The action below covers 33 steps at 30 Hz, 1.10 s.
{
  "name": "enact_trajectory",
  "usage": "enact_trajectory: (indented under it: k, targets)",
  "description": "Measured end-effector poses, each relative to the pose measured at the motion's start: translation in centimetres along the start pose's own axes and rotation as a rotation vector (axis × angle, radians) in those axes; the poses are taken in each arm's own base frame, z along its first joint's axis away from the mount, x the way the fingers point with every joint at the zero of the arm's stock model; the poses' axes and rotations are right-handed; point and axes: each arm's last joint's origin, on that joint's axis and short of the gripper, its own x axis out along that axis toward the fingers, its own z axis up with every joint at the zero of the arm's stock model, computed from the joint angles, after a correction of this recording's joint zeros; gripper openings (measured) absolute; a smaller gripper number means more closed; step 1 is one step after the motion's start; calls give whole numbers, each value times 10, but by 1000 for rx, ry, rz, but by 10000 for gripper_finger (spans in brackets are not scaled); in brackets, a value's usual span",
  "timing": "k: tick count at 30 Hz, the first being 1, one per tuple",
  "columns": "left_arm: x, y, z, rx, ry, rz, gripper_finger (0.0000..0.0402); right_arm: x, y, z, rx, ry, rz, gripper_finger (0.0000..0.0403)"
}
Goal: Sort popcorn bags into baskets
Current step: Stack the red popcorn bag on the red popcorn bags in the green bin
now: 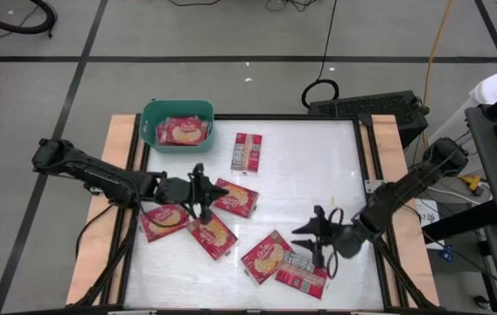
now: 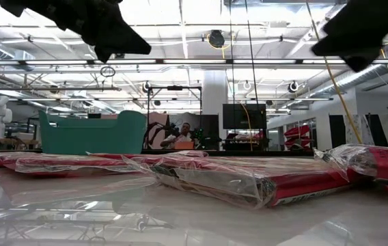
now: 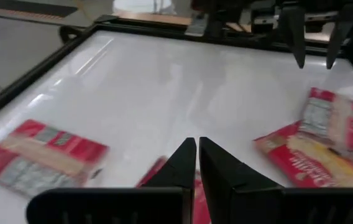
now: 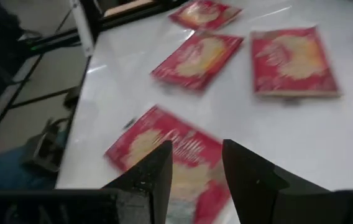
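Bags (image 1: pixel 236 199) lie scattered mid-frame on the desk (image 1: pixel 318 175), more in the bin (image 1: pixel 177 125) at upper left, while the left tool (image 1: pixel 212 194), fingers together, and the right tool (image 1: pixel 311 239), fingers apart, hover empty above them.

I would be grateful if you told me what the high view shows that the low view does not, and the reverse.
Only the high view shows that the teal basket already holds popcorn bags, and it shows how six more bags lie spread across the white table, one apart near the far edge. It also shows the left end effector and right end effector whole.

Only the low view shows the room behind, with a person seated there.

Both show the basket, bags on the table, and both arms.
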Motion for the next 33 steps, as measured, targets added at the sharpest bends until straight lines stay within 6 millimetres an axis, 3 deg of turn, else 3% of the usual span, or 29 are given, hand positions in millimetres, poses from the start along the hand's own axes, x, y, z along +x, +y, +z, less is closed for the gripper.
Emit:
enact_trajectory:
  k: [9,14,22,33]
  targets:
    - [11,-30,-13,-59,-26,-48,24,10,37,-27,0,151,101,132]
    - [15,-50,-19,-93,-72,-78,24,26,41,-51,-27,265,93,132]
    - [21,-74,-30,-128,-144,-102,24,44,28,-67,-133,324,-2,132]
    - [21,-72,-30,-117,-164,-11,24,66,-13,-49,-303,332,-241,132]
